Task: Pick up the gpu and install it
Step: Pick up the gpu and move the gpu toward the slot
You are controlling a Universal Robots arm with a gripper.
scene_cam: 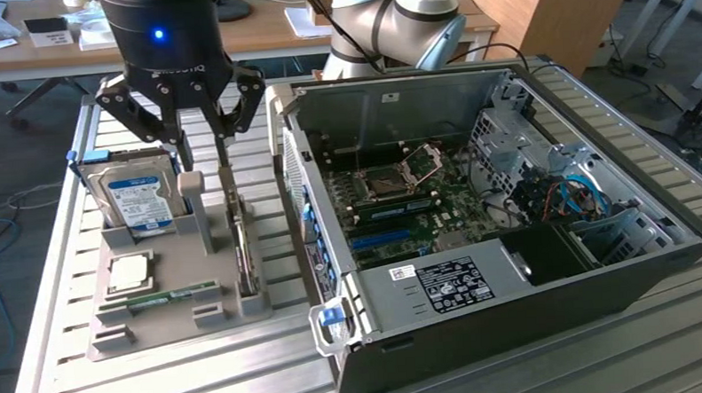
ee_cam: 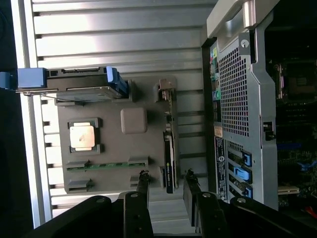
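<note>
The gpu stands on edge in a slot of the grey holder; in the wrist view it is a thin dark strip seen from above. My gripper hangs above the gpu's near end. Its two black fingers are apart, and the gpu's end lies in the gap between them, touching neither. The gripper is open and holds nothing. On the exterior view's right the opened computer case shows its motherboard.
The holder also carries a blue-labelled hard drive, a CPU, a RAM stick and a grey post close to my fingers. The case wall stands right beside the holder. All of it rests on a slatted metal table.
</note>
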